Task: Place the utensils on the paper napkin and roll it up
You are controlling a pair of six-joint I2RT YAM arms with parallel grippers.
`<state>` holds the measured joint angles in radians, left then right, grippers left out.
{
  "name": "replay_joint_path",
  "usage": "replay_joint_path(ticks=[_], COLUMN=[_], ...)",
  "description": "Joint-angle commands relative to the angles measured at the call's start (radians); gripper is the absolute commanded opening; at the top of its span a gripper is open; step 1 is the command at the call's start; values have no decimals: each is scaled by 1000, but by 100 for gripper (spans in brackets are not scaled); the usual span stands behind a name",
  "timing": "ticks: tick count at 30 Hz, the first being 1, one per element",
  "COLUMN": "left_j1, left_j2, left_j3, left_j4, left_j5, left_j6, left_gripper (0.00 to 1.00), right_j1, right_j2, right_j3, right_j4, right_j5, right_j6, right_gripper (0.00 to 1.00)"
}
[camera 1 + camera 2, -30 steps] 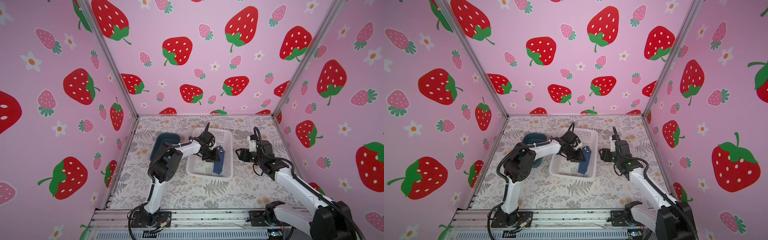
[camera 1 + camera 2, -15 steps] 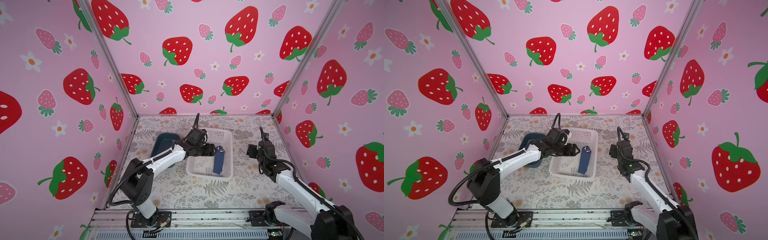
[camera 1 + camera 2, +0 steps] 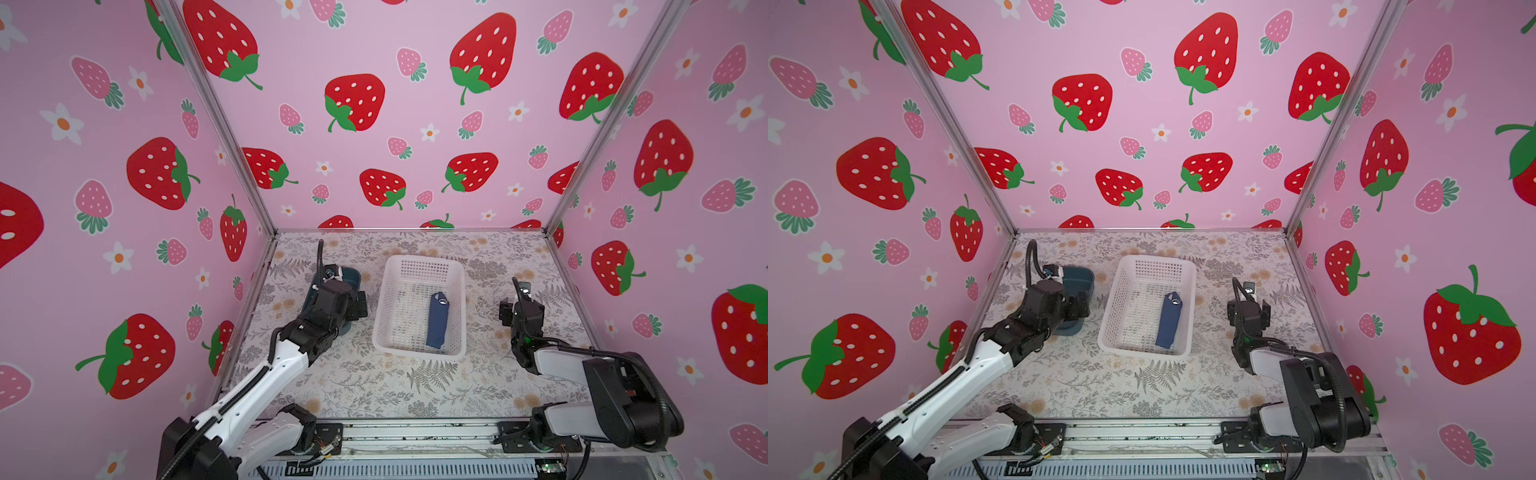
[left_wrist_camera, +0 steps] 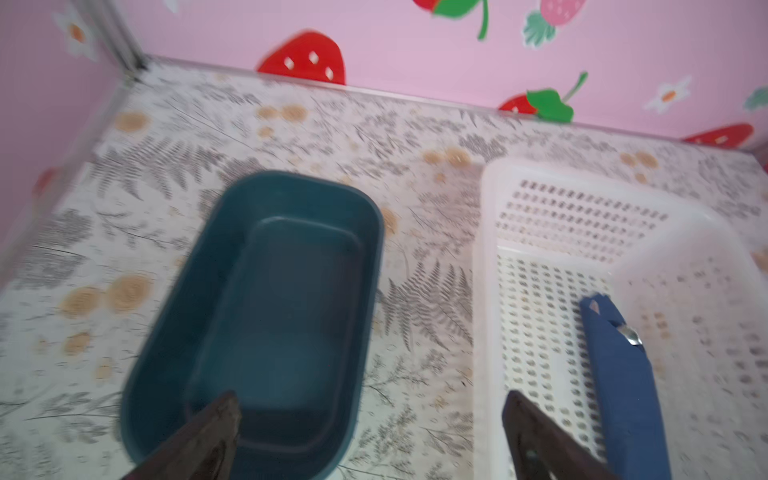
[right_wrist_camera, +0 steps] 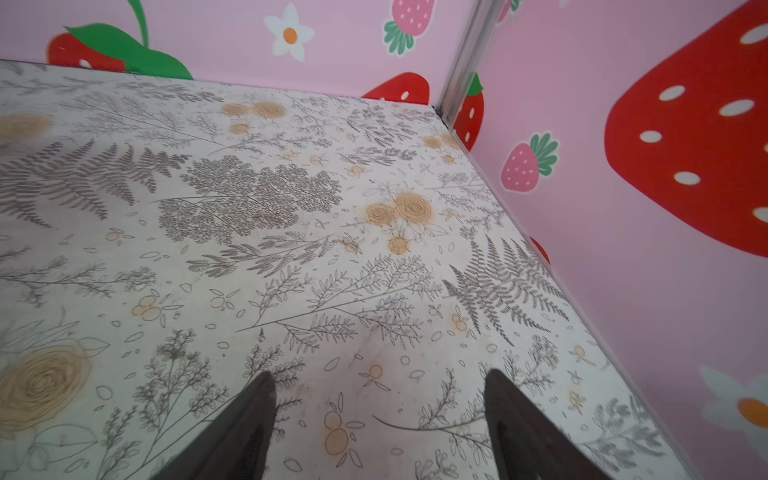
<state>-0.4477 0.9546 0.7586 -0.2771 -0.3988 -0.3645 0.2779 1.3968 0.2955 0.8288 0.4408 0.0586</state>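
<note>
Now the paper napkin point(image 3: 438, 320) lies rolled into a narrow navy bundle on the floor of the white perforated basket point(image 3: 415, 354), along the basket's right wall and running from its front edge toward its middle. Both top views show it there point(image 3: 1169, 320), and so does the left wrist view point(image 4: 623, 386). Of the utensils point(image 4: 631, 334) only a small shiny tip shows, poking out of the roll's far end (the rest is wrapped out of sight).

The left gripper point(image 4: 370, 401) is off the basket's left side, its jaws spread wide with nothing between them. It is above the near end of the dark teal oblong tub point(image 4: 266, 316), which stands just beside the basket's left wall and holds nothing visible.

The right gripper point(image 5: 380, 378) is well off the basket's right side, above the floral-printed tabletop point(image 5: 291, 249). Its jaws stand apart too, and nothing is in its grasp.
</note>
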Motion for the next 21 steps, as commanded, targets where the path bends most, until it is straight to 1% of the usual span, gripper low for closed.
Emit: replay_joint_path(ticks=[1,2,3,5,6,7,8,9,10,11,12,13,14,15,17,21], left_j1=[92,128,165,224,255,285,309,335,358,374,388,398,407,415,426,433], left_j2=[-128,-149,-157,-156,-152,-147,-141,-132,-120,-107,-85,-58,-32,3,83,236], left_j3=[-79,-102,-113,-124,-136,-153,-172,-195,-225,-248,-269,-287,-298,-307,-311,-321], left_j4=[123,150,153,135,137,150,169,204,251,291,338,381,418,452,518,685], left_j5=[-151,-138,-135,-163,-171,-172,-166,-151,-136,-121,-101,-86,-73,-53,-17,42], left_j6=[152,171,181,182,180,176,176,177,185,188,199,207,211,214,211,221], left_gripper=[99,99,99,99,99,99,99,99,99,99,99,99,99,99,99,99], right_j1=[-29,-37,-49,-110,-126,-138,-139,-139,-141,-140,-140,-141,-141,-141,-140,-140], right_j2=[44,54,67,104,138,199,200,155,151,185,192,173,175,189,173,178], right_j3=[15,5,-25,-53,-86,-121,-130,-113,-99,-94,-61,-27,-45,-48,-43,-44], right_j4=[203,250,337,400,487,637,665,564,521,566,523,415,450,483,445,453], right_j5=[-181,-191,-211,-337,-348,-345,-315,-301,-293,-262,-197,-165,-165,-154,-153,-151], right_j6=[-111,-141,-160,-130,-115,-99,-86,-81,-74,-61,-36,-20,-19,-18,-18,-20], right_gripper=[80,80,80,80,80,81,81,81,81,81,82,85,94,100,100,100])
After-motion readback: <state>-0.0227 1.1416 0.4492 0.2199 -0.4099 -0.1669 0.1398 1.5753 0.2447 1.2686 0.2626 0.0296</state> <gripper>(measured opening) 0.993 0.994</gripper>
